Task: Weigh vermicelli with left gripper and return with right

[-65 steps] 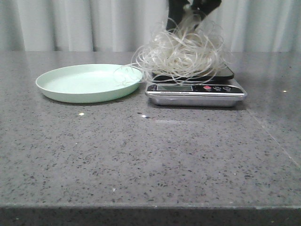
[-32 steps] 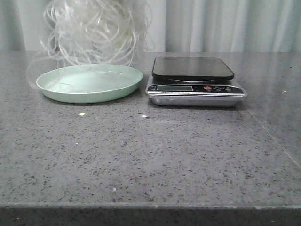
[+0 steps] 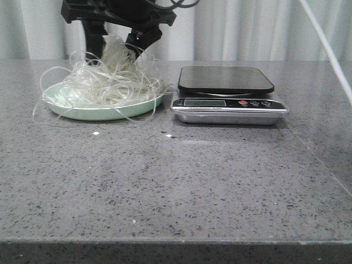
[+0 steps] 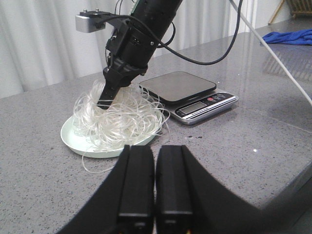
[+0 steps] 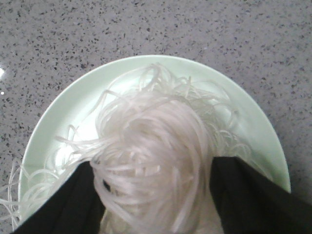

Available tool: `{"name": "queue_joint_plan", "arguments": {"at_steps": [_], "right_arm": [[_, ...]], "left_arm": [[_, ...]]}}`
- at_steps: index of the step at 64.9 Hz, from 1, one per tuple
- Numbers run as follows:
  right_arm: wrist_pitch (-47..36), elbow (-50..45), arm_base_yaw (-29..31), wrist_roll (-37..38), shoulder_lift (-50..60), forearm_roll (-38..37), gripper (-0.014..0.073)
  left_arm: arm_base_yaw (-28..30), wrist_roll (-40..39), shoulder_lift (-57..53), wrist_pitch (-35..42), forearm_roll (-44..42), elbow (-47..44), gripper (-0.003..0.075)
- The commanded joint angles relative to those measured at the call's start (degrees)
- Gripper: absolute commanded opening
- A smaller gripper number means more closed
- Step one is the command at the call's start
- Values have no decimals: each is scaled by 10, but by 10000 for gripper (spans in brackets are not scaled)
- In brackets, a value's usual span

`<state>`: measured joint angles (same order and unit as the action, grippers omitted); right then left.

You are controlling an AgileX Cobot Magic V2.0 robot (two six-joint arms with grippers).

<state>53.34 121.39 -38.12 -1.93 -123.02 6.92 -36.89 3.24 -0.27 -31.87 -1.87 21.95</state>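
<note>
Since my right gripper pinches the noodles that sit on the plate, at nine o'clock from the scale, I should open gently and lift straight up, my left gripper closed and empty.

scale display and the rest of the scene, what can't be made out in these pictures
- Scale display: too small to read in the front and left wrist views.
- Plate centre: buried under the vermicelli in every view.
- Right hand fingertips: sunk in the strands; right wrist view's edge cuts the fingers.
- Left hand: shut, its body cut off by the picture edge.
</note>
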Motion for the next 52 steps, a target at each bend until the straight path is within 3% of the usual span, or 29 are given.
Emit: {"name": "queue_joint_plan", "arguments": {"at_steps": [1,17,33,42,52], "right_arm": [[-26,19,3,-6,52,-8,595],[50,19,39,-6,111,-21,588],[160,14,138,-4,168,3,588],[137,-23,174,-4,225,16,588],[37,-134,186,-6,330,15,588]], "left_arm": [[2,-4,-6,48,3,15,134],[2,-4,-6,48,3,15,134],[2,-4,-6,48,3,15,134],[2,-4,-6,48,3,15,134],[2,-4,-6,49,3,15,134]]}}
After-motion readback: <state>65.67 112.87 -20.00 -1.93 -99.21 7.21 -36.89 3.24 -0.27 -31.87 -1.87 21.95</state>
